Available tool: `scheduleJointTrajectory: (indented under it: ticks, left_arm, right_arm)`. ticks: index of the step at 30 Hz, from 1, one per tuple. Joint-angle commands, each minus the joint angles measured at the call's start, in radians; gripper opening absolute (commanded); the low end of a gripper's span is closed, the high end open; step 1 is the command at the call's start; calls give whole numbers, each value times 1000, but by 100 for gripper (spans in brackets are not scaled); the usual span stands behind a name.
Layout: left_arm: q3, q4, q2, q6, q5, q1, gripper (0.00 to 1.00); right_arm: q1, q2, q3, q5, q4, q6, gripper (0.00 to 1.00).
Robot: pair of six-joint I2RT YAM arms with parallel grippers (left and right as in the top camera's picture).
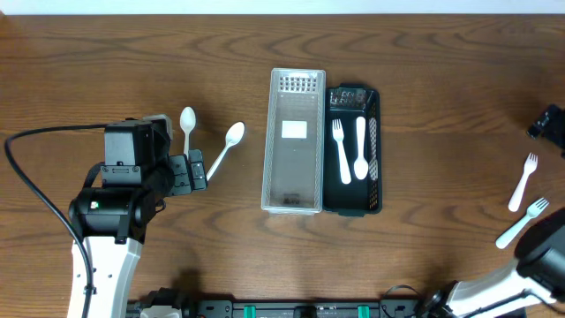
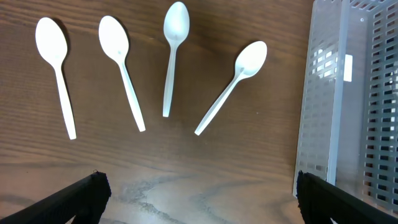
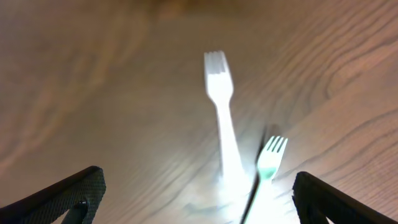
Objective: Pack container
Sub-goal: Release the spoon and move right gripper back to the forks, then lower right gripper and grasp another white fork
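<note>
Packing target: the black container (image 1: 374,190) lies right of the table's centre, its long side against a clear slotted bin (image 1: 293,172).
Container contents: a white fork (image 1: 340,150) and a white spoon (image 1: 360,146) lie side by side on its floor.
Loose spoons (image 2: 175,28): four white ones are fanned out on the wood, bowls away from the left wrist camera. The overhead view shows only two, and the arm covers the others.
Left gripper (image 1: 196,168): its fingers are spread wide and hold nothing. It hangs near the spoon handles, left of the clear bin.
Loose forks (image 1: 523,183): two white ones lie near the table's right edge, well apart from the container.
Right gripper (image 3: 199,180): its fingers are spread wide and hold nothing, with both forks ahead of it. That view is blurred and glary.
</note>
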Motion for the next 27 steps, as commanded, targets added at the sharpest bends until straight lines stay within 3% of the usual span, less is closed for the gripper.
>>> scheduleJointTrajectory:
  ticks: [1,12,27]
  left_arm:
    - [13,0,2,17,-12,-2,98]
    - [13,0,2,17,-12,-2,98]
    - [13,0,2,17,-12,-2,98]
  right_arm:
    - [-51,82,2,-8,12,-68,99]
    - [-63,266,2,-8,96,-68,99]
    - [-54,388,1,-43,167,-98,98]
